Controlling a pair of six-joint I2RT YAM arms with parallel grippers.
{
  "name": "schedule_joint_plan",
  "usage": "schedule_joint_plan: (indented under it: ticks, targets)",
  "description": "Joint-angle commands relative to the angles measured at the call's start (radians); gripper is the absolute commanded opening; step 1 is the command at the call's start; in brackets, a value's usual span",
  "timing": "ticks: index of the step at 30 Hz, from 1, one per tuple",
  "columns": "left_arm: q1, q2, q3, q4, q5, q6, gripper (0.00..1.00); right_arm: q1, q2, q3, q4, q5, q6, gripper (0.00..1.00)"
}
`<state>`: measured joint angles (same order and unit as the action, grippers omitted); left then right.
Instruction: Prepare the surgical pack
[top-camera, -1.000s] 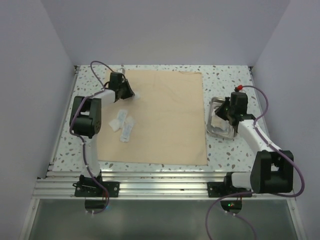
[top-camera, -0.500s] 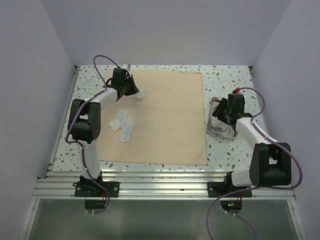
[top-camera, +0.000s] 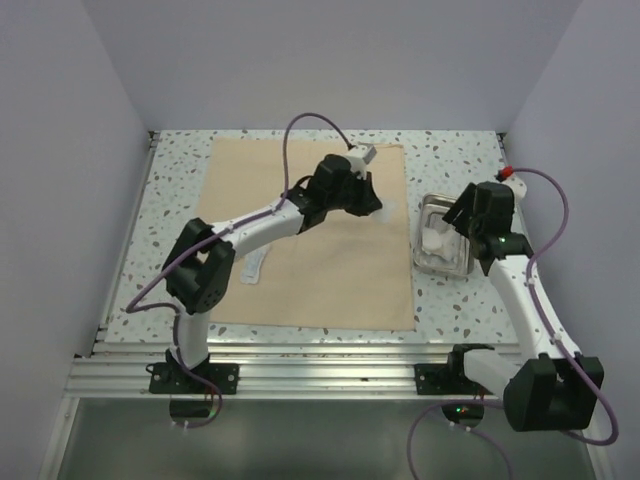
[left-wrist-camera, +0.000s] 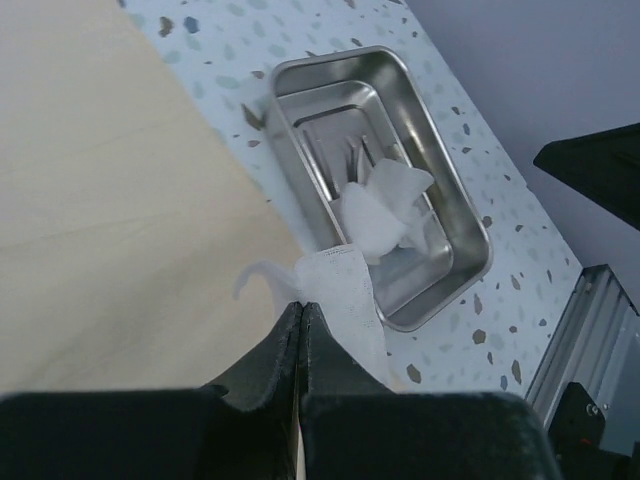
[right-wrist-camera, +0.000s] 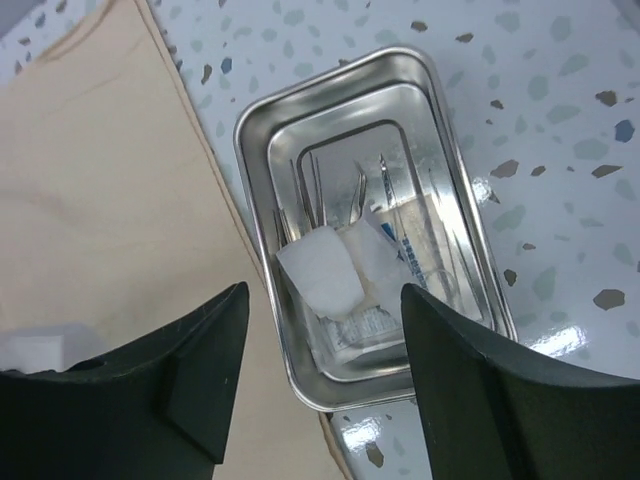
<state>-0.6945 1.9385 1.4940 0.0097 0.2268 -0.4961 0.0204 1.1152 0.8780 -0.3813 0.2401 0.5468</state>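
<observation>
The beige cloth (top-camera: 320, 280) lies flat on the table. My left gripper (left-wrist-camera: 301, 306) is shut on a piece of white gauze (left-wrist-camera: 345, 295) and hangs over the cloth's right edge, just short of the steel tray (left-wrist-camera: 335, 57). In the top view the left gripper (top-camera: 372, 200) reaches across the cloth. The tray (right-wrist-camera: 340, 78) holds slim metal instruments (right-wrist-camera: 310, 190), a white gauze pad (right-wrist-camera: 320, 265) and a printed packet (right-wrist-camera: 400, 250). My right gripper (right-wrist-camera: 322, 292) hovers open above the tray with nothing between its fingers.
A gauze packet (top-camera: 255, 265) lies on the left part of the cloth, partly under my left arm. The tray (top-camera: 440, 268) stands on the speckled table just right of the cloth. White walls close in the table on three sides.
My left arm has swung from the cloth's back left corner to its right side, carrying the gauze. The right gripper has opened and lifted above the tray.
</observation>
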Motion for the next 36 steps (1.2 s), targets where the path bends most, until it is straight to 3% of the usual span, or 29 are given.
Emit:
schedule_joint_plan:
  ticks: [1, 6, 16, 19, 20, 26, 31, 36]
  targets:
    - [-0.072, 0.081, 0.115, 0.126, 0.031, -0.033, 0.0, -0.004, -0.098, 0.067, -0.068, 0.152, 0.03, 0.66]
    - [-0.157, 0.209, 0.228, 0.237, 0.117, -0.099, 0.0, -0.004, -0.153, 0.114, -0.113, 0.182, 0.01, 0.64]
    - [-0.264, 0.503, 0.509, 0.245, 0.163, -0.183, 0.0, -0.01, -0.203, 0.113, -0.114, 0.199, -0.004, 0.63]
    - [-0.273, 0.547, 0.572, 0.19, 0.151, -0.153, 0.19, -0.011, -0.198, 0.116, -0.119, 0.191, -0.013, 0.63]
    - [-0.273, 0.533, 0.571, 0.17, 0.14, -0.141, 0.35, -0.011, -0.198, 0.116, -0.12, 0.186, -0.015, 0.63]
    - [-0.272, 0.372, 0.519, 0.054, 0.002, -0.001, 0.64, -0.014, -0.198, 0.09, -0.11, 0.133, -0.021, 0.63]
    - [-0.264, 0.174, 0.372, -0.043, -0.191, 0.073, 0.73, -0.013, -0.206, 0.055, -0.075, 0.036, -0.056, 0.63]
    - [-0.166, -0.185, -0.056, 0.009, -0.329, 0.051, 0.81, 0.012, -0.174, 0.03, -0.034, -0.267, -0.087, 0.63]
